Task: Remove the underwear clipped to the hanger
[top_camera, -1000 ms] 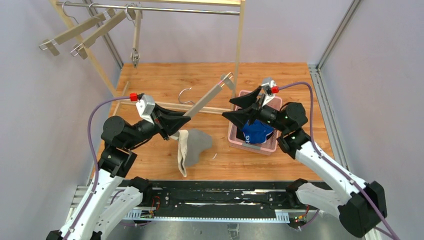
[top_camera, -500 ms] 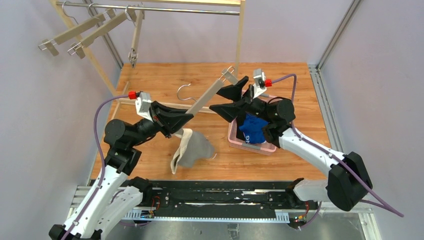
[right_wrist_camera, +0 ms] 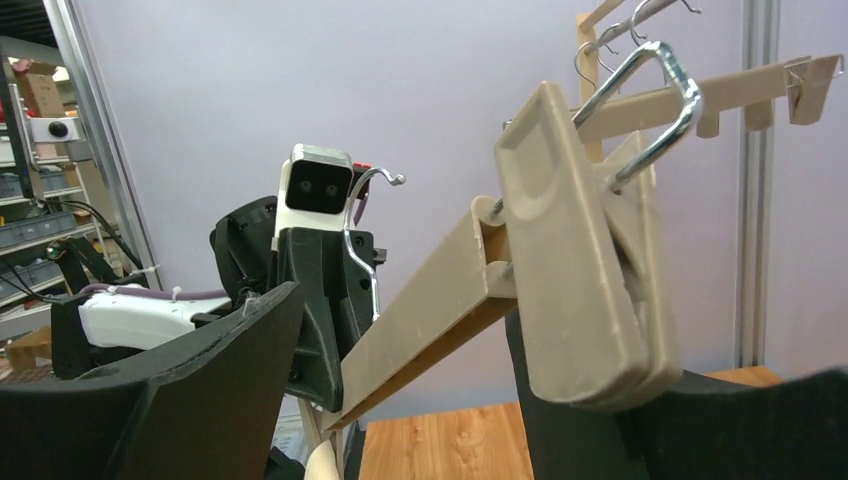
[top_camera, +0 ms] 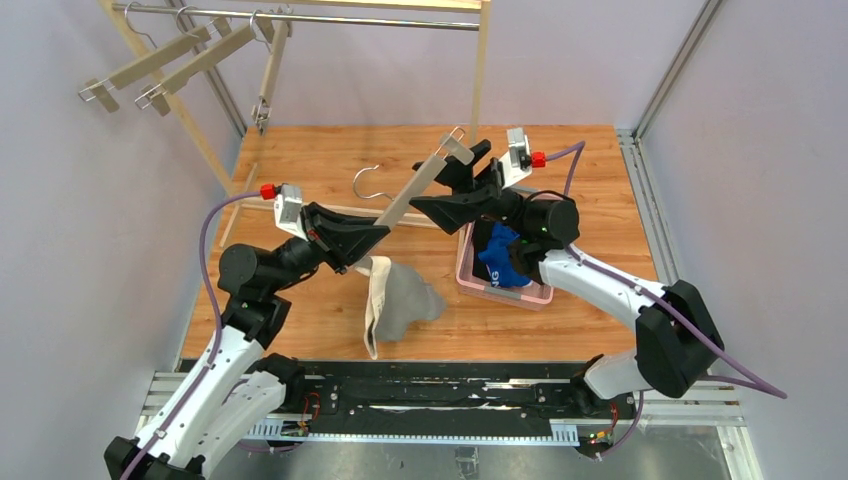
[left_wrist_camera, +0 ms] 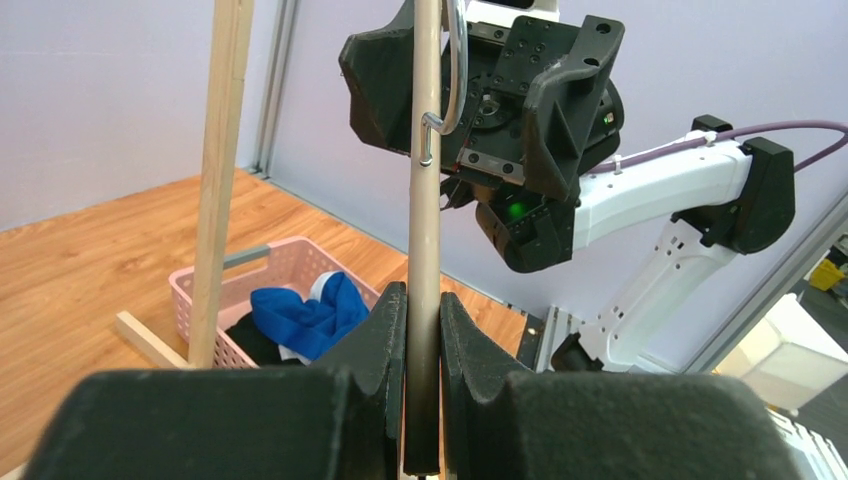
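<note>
Left gripper [top_camera: 375,232], closest to the viewer on the left, is clamped tight on the bar of a beige hanger [top_camera: 410,195], its two black fingers [left_wrist_camera: 385,330] pressing the bar from either side. Just below it the grey briefs [top_camera: 400,300] hang from the hanger's near end and dangle above the wooden table [top_camera: 320,150]; they seem to be clipped there, but the gripper hides the clip itself. From that grip the hanger slants up and away to the right, its metal hook [top_camera: 365,180] sticking out on the left. At its far end, the right gripper [top_camera: 452,180] holds its jaws spread wide on either side of the end clip [right_wrist_camera: 570,260], not closed on it. Just right of that, under the right arm, a pink basket [top_camera: 463,265] sits on the table holding the blue briefs [top_camera: 505,262], with the black briefs [left_wrist_camera: 255,340] beneath them. Farthest back, a wooden rack [top_camera: 480,70] carries three bare hangers [top_camera: 170,60] on a metal rail.
</note>
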{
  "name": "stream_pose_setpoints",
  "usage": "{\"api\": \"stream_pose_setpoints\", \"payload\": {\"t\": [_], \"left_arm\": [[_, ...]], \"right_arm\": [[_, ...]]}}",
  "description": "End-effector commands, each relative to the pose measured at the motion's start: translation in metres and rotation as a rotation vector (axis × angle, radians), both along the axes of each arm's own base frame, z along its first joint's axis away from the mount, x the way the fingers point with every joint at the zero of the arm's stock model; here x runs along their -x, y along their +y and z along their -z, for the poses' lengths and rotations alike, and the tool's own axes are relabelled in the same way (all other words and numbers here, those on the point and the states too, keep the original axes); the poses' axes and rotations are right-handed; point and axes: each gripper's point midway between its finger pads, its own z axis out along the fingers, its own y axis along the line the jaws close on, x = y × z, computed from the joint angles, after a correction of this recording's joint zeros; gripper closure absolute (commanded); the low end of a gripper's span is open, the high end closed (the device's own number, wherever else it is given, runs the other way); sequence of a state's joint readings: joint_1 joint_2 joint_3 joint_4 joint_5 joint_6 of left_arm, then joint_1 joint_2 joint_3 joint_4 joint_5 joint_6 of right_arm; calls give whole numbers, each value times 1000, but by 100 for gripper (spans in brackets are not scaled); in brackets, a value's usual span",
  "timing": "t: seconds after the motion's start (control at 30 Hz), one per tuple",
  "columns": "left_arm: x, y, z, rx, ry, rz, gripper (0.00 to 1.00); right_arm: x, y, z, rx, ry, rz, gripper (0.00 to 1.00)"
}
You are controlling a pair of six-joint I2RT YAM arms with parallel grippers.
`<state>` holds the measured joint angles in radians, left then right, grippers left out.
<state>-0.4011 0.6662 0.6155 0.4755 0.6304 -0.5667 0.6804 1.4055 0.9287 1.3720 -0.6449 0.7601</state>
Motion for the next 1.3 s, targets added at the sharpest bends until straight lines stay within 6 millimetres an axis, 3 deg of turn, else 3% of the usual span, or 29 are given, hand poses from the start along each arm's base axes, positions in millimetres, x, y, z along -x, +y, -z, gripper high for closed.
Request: {"api": "stream_pose_setpoints", "payload": {"t": [0.0, 0.2, 0.33, 0.43, 0.57, 0.63, 0.73, 0.9, 1.27], "left_arm": [[6, 3, -24, 82, -81, 2, 100], [5, 2, -28, 122, -79, 11, 100], [3, 1, -30, 143, -75, 24, 100], [2, 0, -31, 150, -73, 28, 100], [-1, 0, -30, 157, -60, 22, 96], [0, 0, -27, 155, -57, 24, 71], [1, 1, -22, 132, -53, 11, 51], [2, 7, -14, 84, -72, -39, 36], [-1, 13, 27, -81, -29, -108, 32]], "right_arm": [[13, 2, -25, -68, -67, -37, 28], [8, 8, -20, -37, -37, -47, 65], [8, 13, -20, -16, -35, -63, 78], [10, 15, -19, -3, -41, -76, 99], [15, 16, -21, 1, -53, -84, 99], [17, 12, -22, -1, -55, -73, 99], [19, 8, -25, 9, -67, -48, 99], [22, 3, -28, 12, -68, -30, 100], [34, -9, -39, -3, -85, -12, 99]]}}
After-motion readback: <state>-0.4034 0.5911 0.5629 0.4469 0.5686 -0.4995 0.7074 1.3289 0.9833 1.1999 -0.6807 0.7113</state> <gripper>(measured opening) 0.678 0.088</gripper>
